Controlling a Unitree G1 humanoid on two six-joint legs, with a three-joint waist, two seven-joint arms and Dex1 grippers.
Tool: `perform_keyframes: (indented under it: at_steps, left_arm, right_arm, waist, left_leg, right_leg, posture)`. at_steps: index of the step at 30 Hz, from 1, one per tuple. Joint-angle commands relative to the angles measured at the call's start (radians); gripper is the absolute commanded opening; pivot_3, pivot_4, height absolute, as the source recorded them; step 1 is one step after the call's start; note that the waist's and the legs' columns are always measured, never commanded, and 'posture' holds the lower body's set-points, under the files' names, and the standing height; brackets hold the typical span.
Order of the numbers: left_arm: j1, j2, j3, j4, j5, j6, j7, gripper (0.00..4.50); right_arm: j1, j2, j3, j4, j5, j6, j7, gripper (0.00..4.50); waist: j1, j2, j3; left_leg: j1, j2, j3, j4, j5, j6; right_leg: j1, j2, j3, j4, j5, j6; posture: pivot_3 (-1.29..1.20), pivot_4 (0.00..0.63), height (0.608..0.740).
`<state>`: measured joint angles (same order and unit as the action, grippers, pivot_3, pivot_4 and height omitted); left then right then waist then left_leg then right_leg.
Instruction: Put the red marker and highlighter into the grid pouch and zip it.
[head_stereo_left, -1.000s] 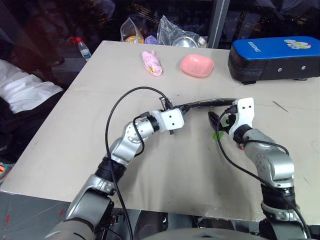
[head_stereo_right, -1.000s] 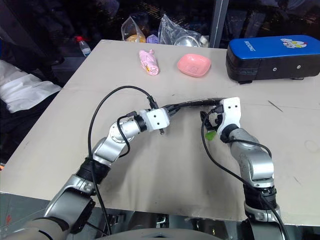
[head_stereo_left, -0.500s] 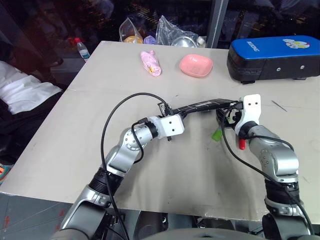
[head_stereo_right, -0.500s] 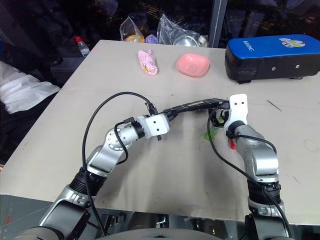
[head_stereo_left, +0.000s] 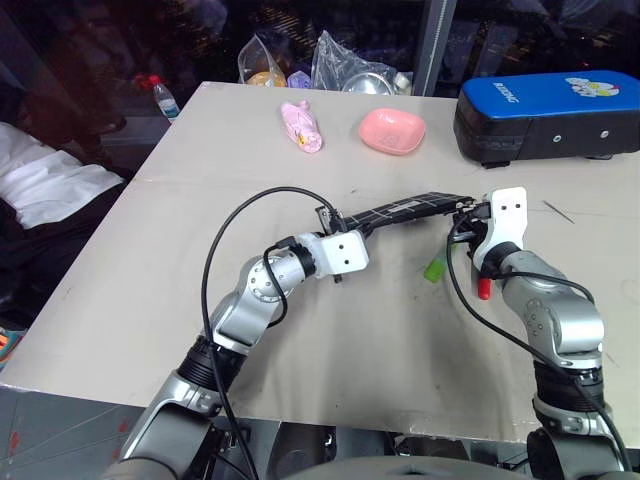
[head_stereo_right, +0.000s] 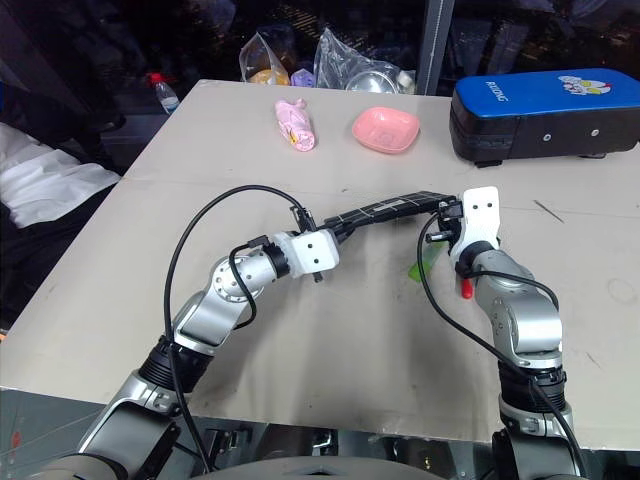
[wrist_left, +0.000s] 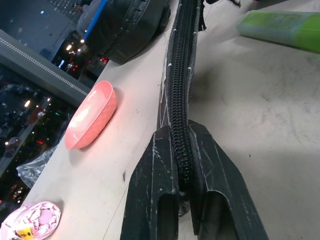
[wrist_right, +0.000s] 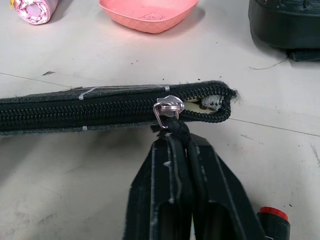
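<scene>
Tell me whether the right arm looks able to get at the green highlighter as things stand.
Probably not right away. The highlighter lies bare on the table just beside the right gripper, with nothing over it, but those jaws are shut on the zipper pull of the grid pouch and would have to let go first.

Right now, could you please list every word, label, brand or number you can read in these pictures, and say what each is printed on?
White lettering on the top of the big blue-and-black case, near its left end: too small and blurred to read reliably.
A white and yellow picture sticker at the case's right end: no legible words.
The water bottle label: too small to read.
The pink dish has a faint emblem: unreadable.
</scene>
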<state>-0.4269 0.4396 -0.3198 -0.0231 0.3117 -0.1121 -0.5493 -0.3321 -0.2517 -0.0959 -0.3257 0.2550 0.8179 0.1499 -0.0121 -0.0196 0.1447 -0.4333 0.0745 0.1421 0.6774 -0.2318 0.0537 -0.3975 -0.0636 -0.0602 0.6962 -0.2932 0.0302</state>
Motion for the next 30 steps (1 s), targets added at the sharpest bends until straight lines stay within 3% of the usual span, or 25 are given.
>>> perform_keyframes:
  at_steps: [1, 6, 11, 30]
  left_arm:
    - [-0.002, -0.013, 0.01, -0.035, 0.001, -0.008, 0.016, 0.0]
    - [0.009, -0.028, 0.0, -0.035, 0.005, -0.014, 0.024, 0.0]
    - [0.011, -0.041, -0.008, -0.035, 0.007, -0.019, 0.021, 0.0]
    - [0.025, -0.06, -0.047, -0.038, 0.001, -0.038, -0.023, 0.0]
  right_arm:
    - [-0.015, -0.018, 0.013, -0.026, 0.003, -0.014, 0.028, 0.03]
    - [0.0, -0.163, 0.171, -0.063, -0.074, -0.126, 0.179, 0.03]
    - [0.004, -0.225, 0.237, -0.081, -0.115, -0.172, 0.237, 0.03]
    - [0.01, -0.305, 0.443, -0.197, -0.211, -0.306, 0.46, 0.03]
  waist:
    - [0.0, 0.0, 0.0]
    - [0.0, 0.002, 0.001]
    - [0.0, 0.002, 0.001]
    - [0.001, 0.002, 0.002]
  left_leg:
    - [0.0, 0.0, 0.0, 0.0, 0.0, 0.0]
    - [0.0, 0.0, 0.0, -0.001, 0.0, 0.0]
    - [0.001, 0.0, 0.0, -0.002, 0.0, 0.0]
    - [0.001, 0.0, 0.0, -0.003, 0.0, 0.0]
  right_leg:
    - [0.0, 0.0, 0.0, 0.0, 0.0, 0.0]
    - [0.0, 0.0, 0.0, -0.001, 0.0, 0.0]
    - [0.0, 0.0, 0.0, -0.001, 0.0, 0.0]
    - [0.0, -0.001, 0.0, -0.002, 0.0, 0.0]
  posture:
    - [0.0, 0.15, 0.725]
    - [0.0, 0.15, 0.725]
    - [0.0, 0.15, 0.725]
    - [0.0, 0.15, 0.725]
